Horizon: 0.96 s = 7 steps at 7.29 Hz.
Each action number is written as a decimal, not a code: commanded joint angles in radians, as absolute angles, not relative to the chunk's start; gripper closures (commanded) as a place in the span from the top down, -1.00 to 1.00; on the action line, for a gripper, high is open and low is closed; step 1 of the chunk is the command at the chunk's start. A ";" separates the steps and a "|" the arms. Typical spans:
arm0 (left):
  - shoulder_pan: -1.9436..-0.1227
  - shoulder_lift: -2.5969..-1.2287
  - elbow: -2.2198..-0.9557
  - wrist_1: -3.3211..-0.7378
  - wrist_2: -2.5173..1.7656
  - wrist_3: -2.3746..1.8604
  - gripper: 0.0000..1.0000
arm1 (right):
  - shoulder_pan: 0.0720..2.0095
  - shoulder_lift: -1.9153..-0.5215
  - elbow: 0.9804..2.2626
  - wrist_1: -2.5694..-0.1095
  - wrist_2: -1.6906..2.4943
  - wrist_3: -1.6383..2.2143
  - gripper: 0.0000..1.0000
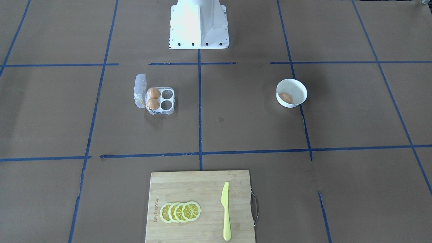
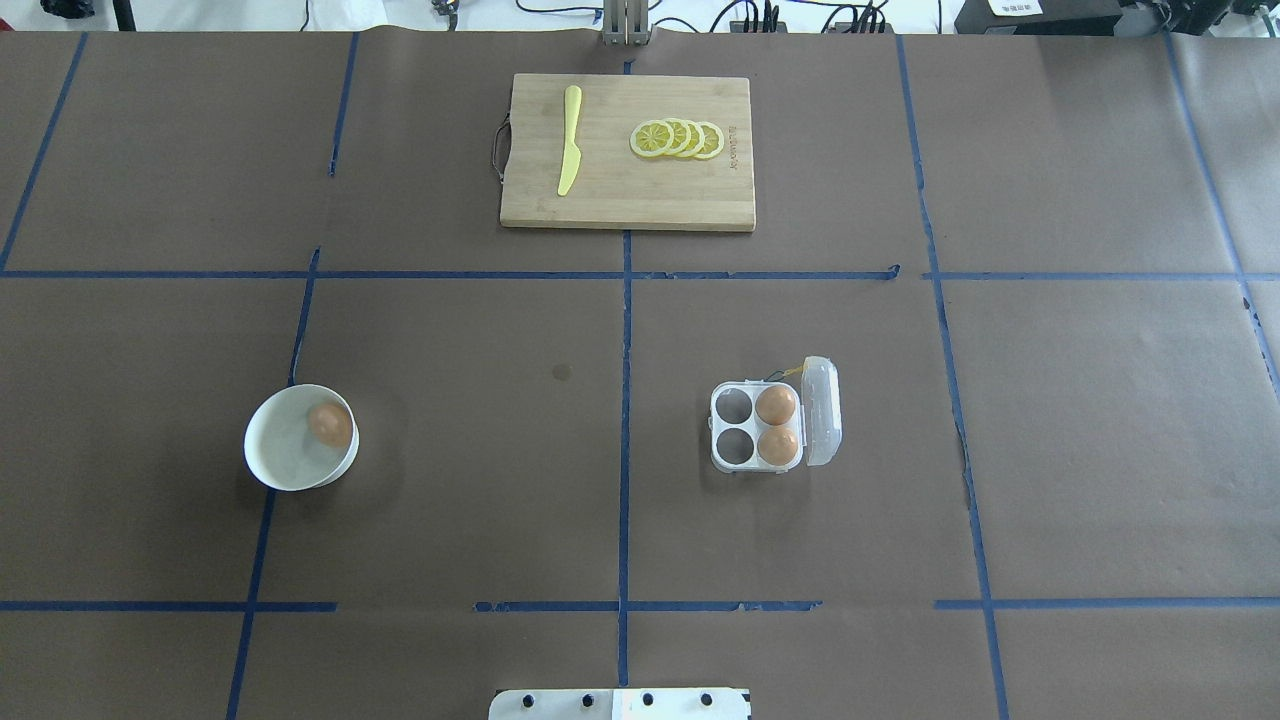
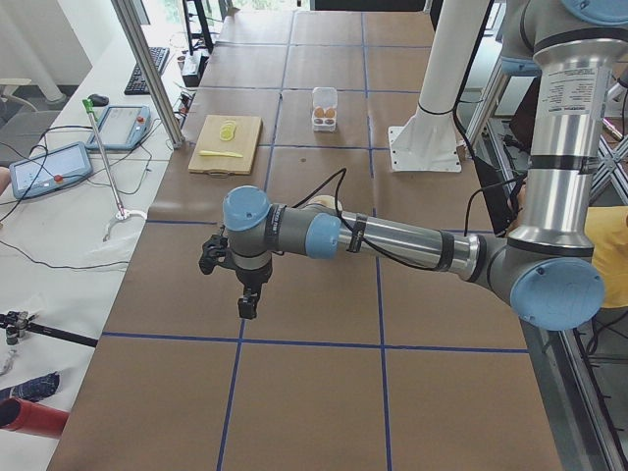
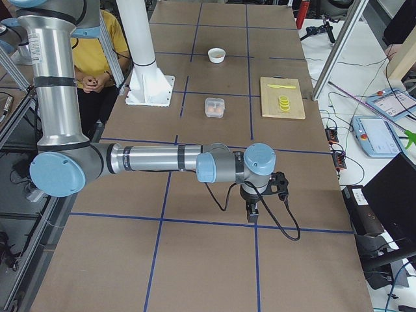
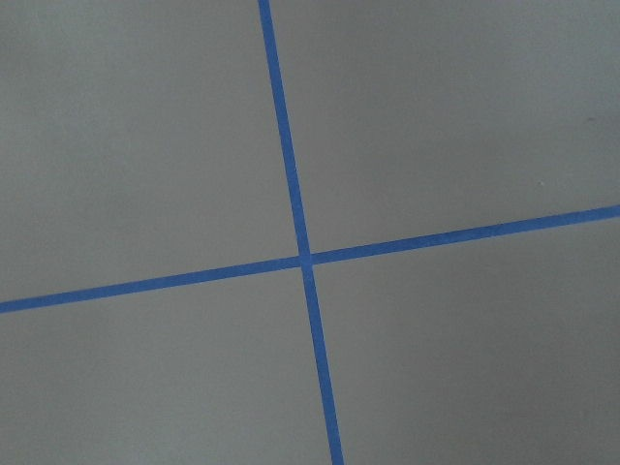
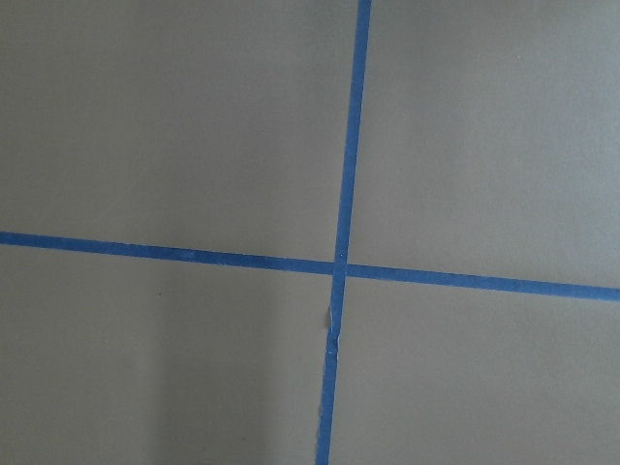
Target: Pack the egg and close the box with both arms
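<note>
we count three eggs, one loose egg [image 2: 330,425] in the single white bowl [image 2: 278,445] on the left arm's [image 3: 392,240] side and two in the open four-cell box [image 2: 714,425] nearer the right arm [image 4: 156,158] — both sets of jaws hang well apart from them, out toward the tabletop's [image 2: 450,520] ends, and we cannot tell their gap.

The egg [image 2: 329,424] lies in the bowl [image 2: 275,452], well apart from the box [image 2: 733,426] holding two eggs [image 2: 776,405].
</note>
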<state>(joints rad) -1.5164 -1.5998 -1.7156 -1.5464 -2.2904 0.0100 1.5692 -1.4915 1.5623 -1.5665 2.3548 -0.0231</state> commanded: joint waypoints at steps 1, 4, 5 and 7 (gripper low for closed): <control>-1.516 -1.620 -1.726 -1.557 -2.293 0.011 1.00 | 1.569 -1.485 1.571 -1.580 2.356 -0.023 1.00; -1.513 -1.600 -1.762 -1.580 -2.296 -0.002 1.00 | 1.569 -1.529 1.569 -1.550 2.359 -0.026 1.00; -1.470 -1.609 -1.764 -1.607 -2.299 -0.002 1.00 | 1.569 -1.542 1.565 -1.522 2.415 -0.023 1.00; -1.415 -1.603 -1.764 -1.675 -2.338 -0.003 1.00 | 1.536 -1.555 1.565 -1.413 2.430 -0.026 1.00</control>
<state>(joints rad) -1.4456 -1.6065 -1.7625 -1.6435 -2.3131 -0.0018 1.5590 -1.5460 1.5655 -1.4797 2.4191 -0.0249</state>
